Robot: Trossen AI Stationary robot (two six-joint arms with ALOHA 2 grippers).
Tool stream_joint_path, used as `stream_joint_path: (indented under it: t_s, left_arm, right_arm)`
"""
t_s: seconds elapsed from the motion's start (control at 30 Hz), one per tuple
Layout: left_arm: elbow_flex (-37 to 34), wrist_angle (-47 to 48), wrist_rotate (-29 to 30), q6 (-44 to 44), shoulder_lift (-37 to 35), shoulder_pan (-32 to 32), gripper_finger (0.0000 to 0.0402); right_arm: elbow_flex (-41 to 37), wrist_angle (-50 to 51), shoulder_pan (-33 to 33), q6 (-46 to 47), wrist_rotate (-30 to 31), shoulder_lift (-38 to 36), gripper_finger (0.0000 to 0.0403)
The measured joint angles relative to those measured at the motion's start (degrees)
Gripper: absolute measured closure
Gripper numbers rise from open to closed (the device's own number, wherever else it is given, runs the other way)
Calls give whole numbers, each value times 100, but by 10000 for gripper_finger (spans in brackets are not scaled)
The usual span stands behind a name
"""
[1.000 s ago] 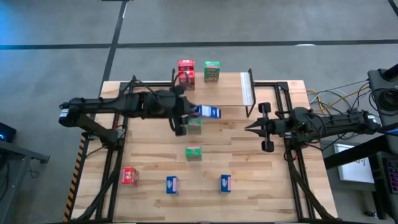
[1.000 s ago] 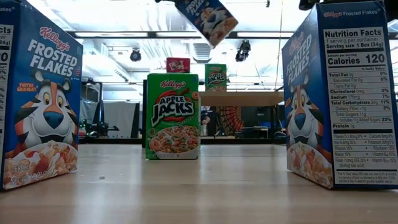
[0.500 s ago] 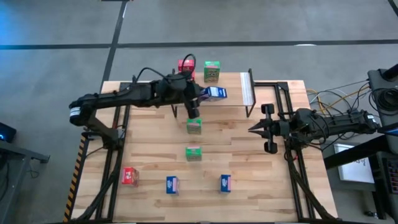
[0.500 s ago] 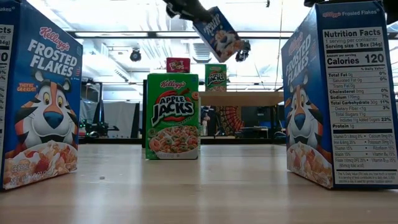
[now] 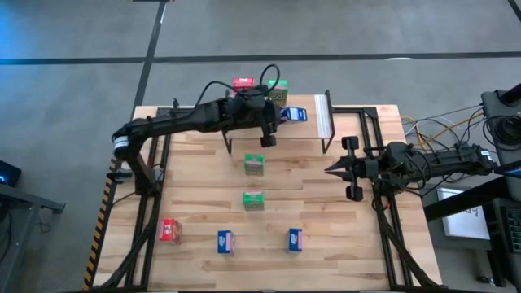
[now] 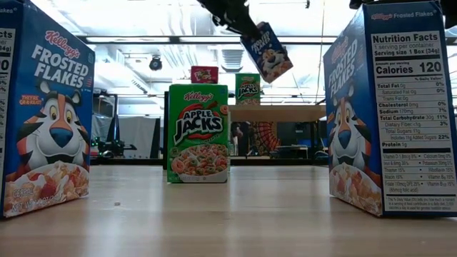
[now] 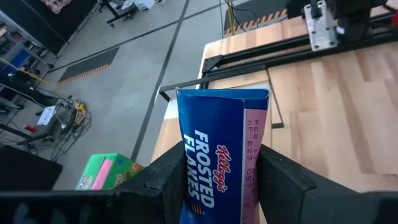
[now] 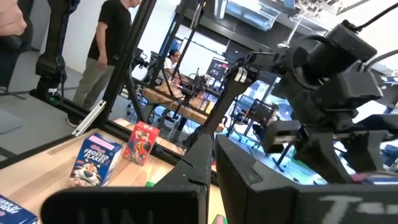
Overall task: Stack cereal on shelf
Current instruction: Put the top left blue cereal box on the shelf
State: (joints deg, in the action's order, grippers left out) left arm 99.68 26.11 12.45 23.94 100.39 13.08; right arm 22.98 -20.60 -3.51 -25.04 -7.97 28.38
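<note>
My left gripper [image 5: 279,118] is shut on a blue cereal box [image 5: 295,115], held in the air over the shelf [image 5: 203,122] at the table's far edge. The shelf's plank also shows in the low view [image 6: 275,113]. A red box [image 5: 242,84] and a green box [image 5: 278,92] stand on the shelf's far side. The pale metallic strip [image 5: 324,116] is at the shelf's right end. On the table stand two green boxes [image 5: 255,165] [image 5: 253,201], a red box [image 5: 170,230] and two blue boxes [image 5: 225,242] [image 5: 295,239]. My right gripper [image 5: 330,169] is shut and empty at the right. My left gripper pinches the blue box between its two fingers [image 7: 168,180], one on each of two opposite sides, at the box's near end [image 7: 217,186]. The box sticks out beyond the fingertips. In the low view it hangs tilted [image 6: 266,51], lifted clear of shelf and table.
In the low view the two near blue boxes [image 6: 43,114] [image 6: 389,107] fill the sides and a green box [image 6: 198,133] stands in the middle. People stand in the room beyond the table [image 8: 109,37]. Bare tabletop lies between the green boxes and my right gripper.
My left gripper has carried the blue box toward the table's far edge and to the right, from the shelf's front edge to over the shelf beside the green box there. The box has stayed lifted and tilted. My right arm has kept still.
</note>
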Motion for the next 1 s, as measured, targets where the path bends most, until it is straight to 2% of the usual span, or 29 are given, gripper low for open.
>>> stream_joint_path:
  t_s: [0.23,0.53,0.7,1.0]
  left_arm:
    - [107,-69,-11,-25,314,136,254]
    - [180,-120,-7,-949,637,203,254]
    - [185,-129,-12,-1003,697,221,253]
    - [185,-169,-230,-1008,701,263,216]
  right_arm:
    - [0,70,0,29,0,-85,390]
    - [0,74,2,57,3,-87,390]
    - [0,72,2,59,41,-87,390]
    - [0,74,2,60,49,-87,390]
